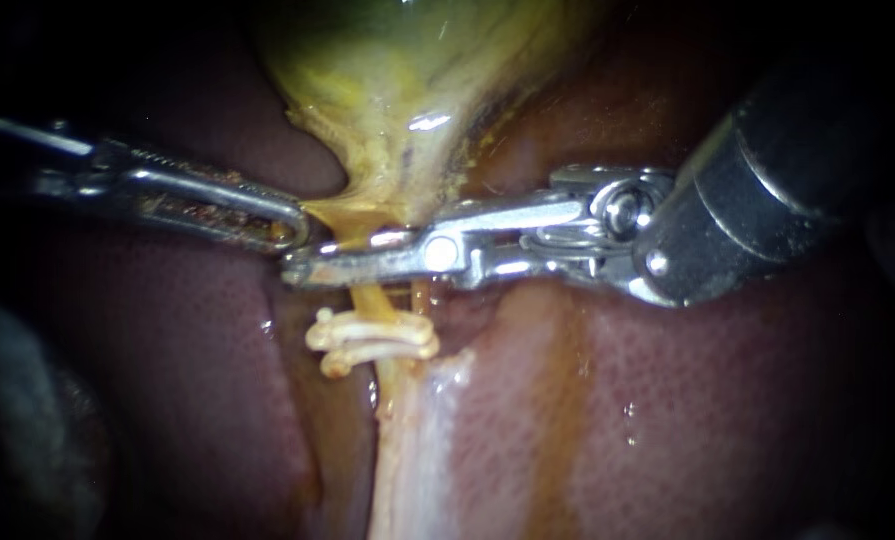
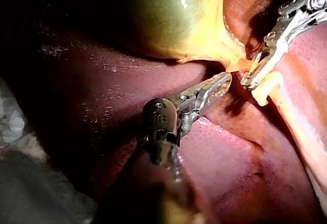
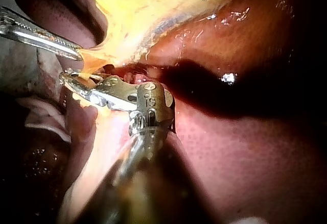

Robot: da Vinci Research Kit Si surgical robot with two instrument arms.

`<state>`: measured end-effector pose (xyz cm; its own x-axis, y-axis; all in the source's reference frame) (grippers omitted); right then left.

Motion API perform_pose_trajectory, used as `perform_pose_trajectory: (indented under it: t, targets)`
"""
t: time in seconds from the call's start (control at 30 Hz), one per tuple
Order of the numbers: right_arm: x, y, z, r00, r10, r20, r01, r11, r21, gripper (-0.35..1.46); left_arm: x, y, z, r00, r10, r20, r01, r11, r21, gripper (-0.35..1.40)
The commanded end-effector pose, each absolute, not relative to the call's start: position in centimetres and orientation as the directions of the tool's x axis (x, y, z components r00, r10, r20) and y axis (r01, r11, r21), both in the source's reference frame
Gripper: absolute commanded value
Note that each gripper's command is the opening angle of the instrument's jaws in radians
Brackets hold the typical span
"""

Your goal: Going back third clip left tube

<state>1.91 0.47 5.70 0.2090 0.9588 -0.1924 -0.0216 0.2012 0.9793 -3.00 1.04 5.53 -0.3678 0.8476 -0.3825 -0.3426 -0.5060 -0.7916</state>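
Note:
The yellow-green gallbladder (image 1: 407, 80) narrows to a neck from which a thin orange tube (image 1: 372, 300) runs down over the liver (image 1: 167, 380). Two white clips (image 1: 372, 340) sit side by side on this tube. My left instrument (image 1: 292, 228) comes in from the left, its jaws shut on the orange tissue at the gallbladder's neck. My right instrument (image 1: 312, 268) lies across the tube just above the clips, its jaws slightly open with the tube between them. The part of the tube under its jaws is hidden. In the left wrist view the right instrument (image 2: 250, 78) shows a dark gap between its jaws.
Dark red liver surrounds the tube on both sides. A pale strip of tissue (image 1: 417, 450) runs on below the clips. The right instrument's thick dark shaft (image 1: 767, 190) fills the upper right. Pale cloth (image 2: 20, 132) lies beside the liver in the left wrist view.

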Motion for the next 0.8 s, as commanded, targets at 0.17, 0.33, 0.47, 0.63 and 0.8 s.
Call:
perform_pose_trajectory:
  t: [0.17, 0.33, 0.47, 0.63, 0.8]
  targets:
    - [1.91, 0.47, 5.70, 0.209, 0.959, -0.192, -0.021, 0.201, 0.979, -0.35, -3.00, 1.03, 5.53, -0.368, 0.847, -0.383, -0.343, -0.506, -0.791, -0.35]
    - [1.95, 0.43, 5.71, 0.180, 0.964, -0.196, 0.014, 0.197, 0.980, 0.11, -2.99, 1.03, 5.53, -0.368, 0.847, -0.383, -0.342, -0.506, -0.792, -0.35]
    - [2.05, 0.39, 5.70, 0.176, 0.955, -0.238, 0.018, 0.239, 0.971, 0.38, -2.98, 1.03, 5.53, -0.368, 0.847, -0.383, -0.342, -0.506, -0.792, -0.35]
    - [2.14, 0.26, 5.84, 0.179, 0.935, -0.306, 0.029, 0.306, 0.952, 0.45, -2.98, 1.03, 5.53, -0.368, 0.847, -0.383, -0.342, -0.506, -0.792, -0.35]
    - [2.17, 0.13, 6.05, 0.260, 0.852, -0.455, 0.004, 0.471, 0.882, 0.49, -2.98, 1.03, 5.53, -0.369, 0.847, -0.383, -0.342, -0.507, -0.792, -0.35]
